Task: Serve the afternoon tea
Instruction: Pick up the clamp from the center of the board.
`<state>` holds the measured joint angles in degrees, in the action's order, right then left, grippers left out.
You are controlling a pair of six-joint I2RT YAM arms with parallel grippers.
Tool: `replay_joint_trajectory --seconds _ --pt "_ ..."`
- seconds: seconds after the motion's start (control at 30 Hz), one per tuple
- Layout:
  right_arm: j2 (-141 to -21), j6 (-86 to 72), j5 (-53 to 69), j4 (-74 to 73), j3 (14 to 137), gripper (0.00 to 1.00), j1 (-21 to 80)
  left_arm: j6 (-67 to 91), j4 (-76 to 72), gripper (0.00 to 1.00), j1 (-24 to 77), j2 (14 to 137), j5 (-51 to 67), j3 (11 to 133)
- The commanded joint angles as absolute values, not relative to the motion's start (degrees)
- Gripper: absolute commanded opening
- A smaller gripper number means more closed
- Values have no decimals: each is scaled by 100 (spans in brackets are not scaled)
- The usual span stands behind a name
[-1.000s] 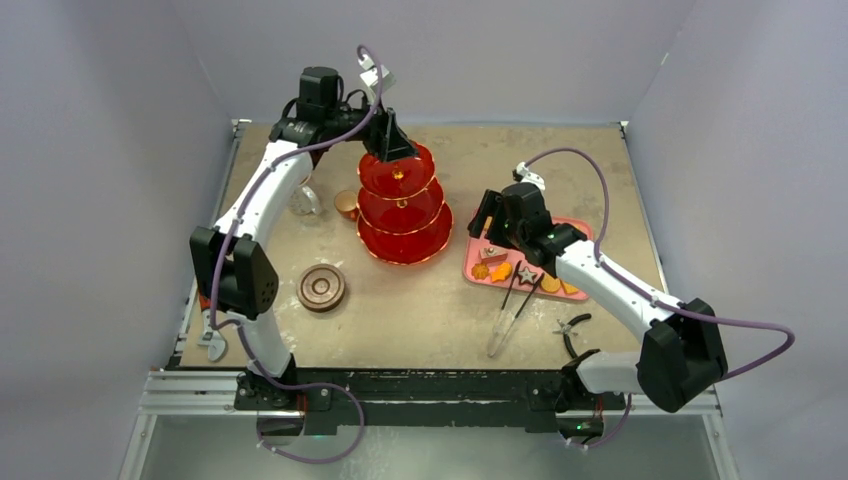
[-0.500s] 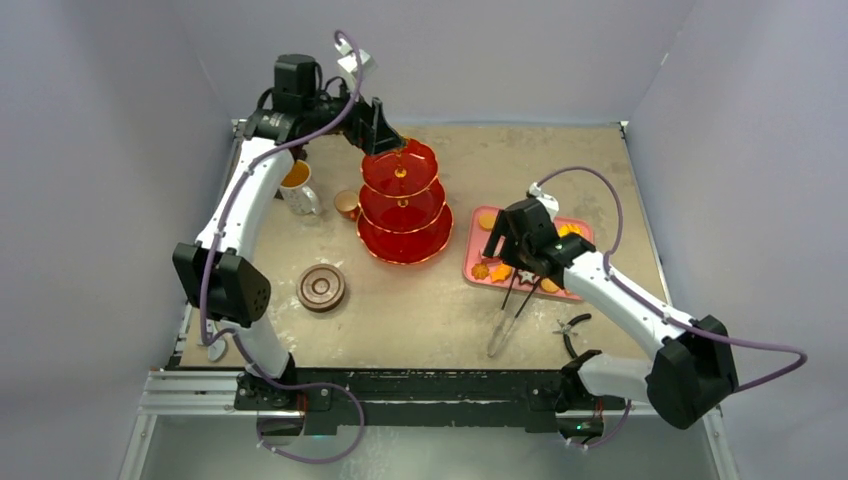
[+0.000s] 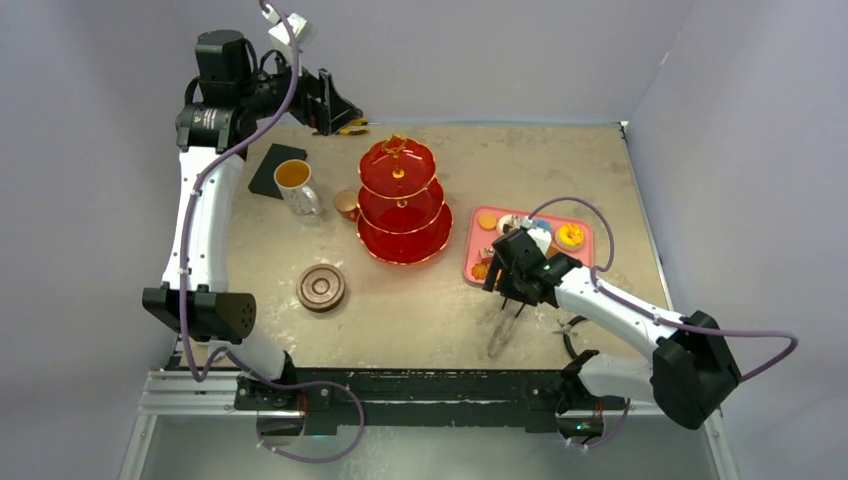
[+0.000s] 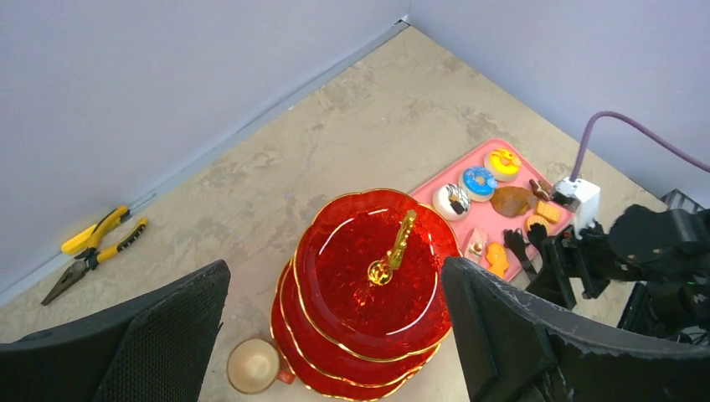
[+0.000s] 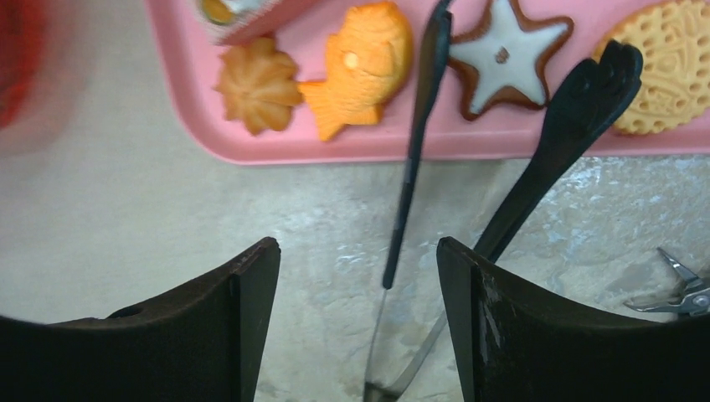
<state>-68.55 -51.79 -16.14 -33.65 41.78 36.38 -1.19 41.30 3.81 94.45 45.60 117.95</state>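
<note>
The red three-tier stand (image 3: pixel 403 200) with its gold handle (image 4: pixel 394 249) stands mid-table, its tiers bare. The white mug of amber tea (image 3: pixel 295 183) and the small copper cup (image 3: pixel 347 204) stand to its left; the cup also shows in the left wrist view (image 4: pixel 254 366). Brown saucers (image 3: pixel 321 287) lie stacked near the front left. Pastries and biscuits (image 4: pixel 480 182) lie on the pink tray (image 3: pixel 582 255). My left gripper (image 3: pixel 338 108) is open and empty, high above the back left. My right gripper (image 5: pixel 356 335) is open, low over the black tongs (image 5: pixel 410 193), beside the tray's near edge.
Yellow pliers (image 4: pixel 96 251) lie by the back wall. Small black pliers (image 3: pixel 572 335) lie near the front right, close to the tongs. A black square pad (image 3: pixel 270 168) lies behind the mug. A fish biscuit (image 5: pixel 364 63) and a star biscuit (image 5: pixel 502 46) lie at the tray's near edge.
My left arm has risen and swung back-left, away from the stand's top. My right gripper has moved from over the tray toward the near side, down over the tongs.
</note>
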Motion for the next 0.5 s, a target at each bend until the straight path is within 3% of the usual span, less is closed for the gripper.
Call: replay_joint_trajectory --seconds 0.0,0.3,0.47 --pt "-7057 -5364 -1863 -3054 3850 71 3682 -267 4440 98 396 9082 4446 11580" --pt "-7291 -5341 -2185 -2547 3661 58 3763 -550 4805 99 396 8802 4626 11520" --pt "-7467 -5377 -2426 -2619 3854 30 4018 -631 4869 99 398 8693 4652 11539"
